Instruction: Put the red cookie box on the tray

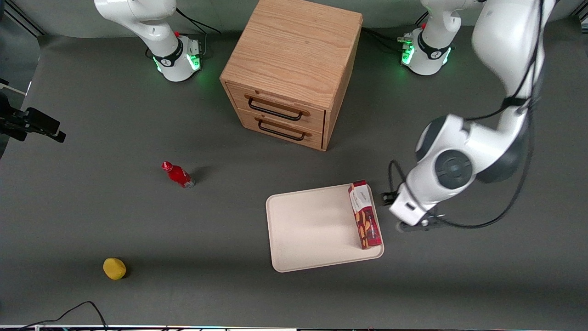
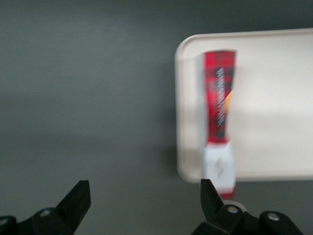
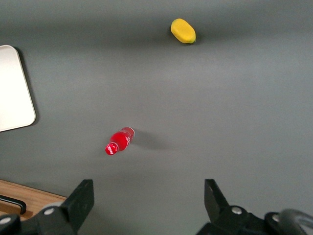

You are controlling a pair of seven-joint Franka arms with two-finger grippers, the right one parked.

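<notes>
Red cookie box (image 1: pixel 365 214), white label writing unreadable, on tray (image 1: pixel 312 230) edge; claw (image 2: pixel 142 205) wide apart, empty, just beside the tray

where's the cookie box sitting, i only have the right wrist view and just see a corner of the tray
Observer: The red cookie box lies on the tray, along its edge toward the working arm's end.
Operator: gripper let go?
Observer: Yes, the left gripper is open and off the box, over bare table beside the tray.
Operator: anything else up by the tray
Observer: A wooden drawer cabinet stands farther from the front camera than the tray, both drawers shut.
</notes>
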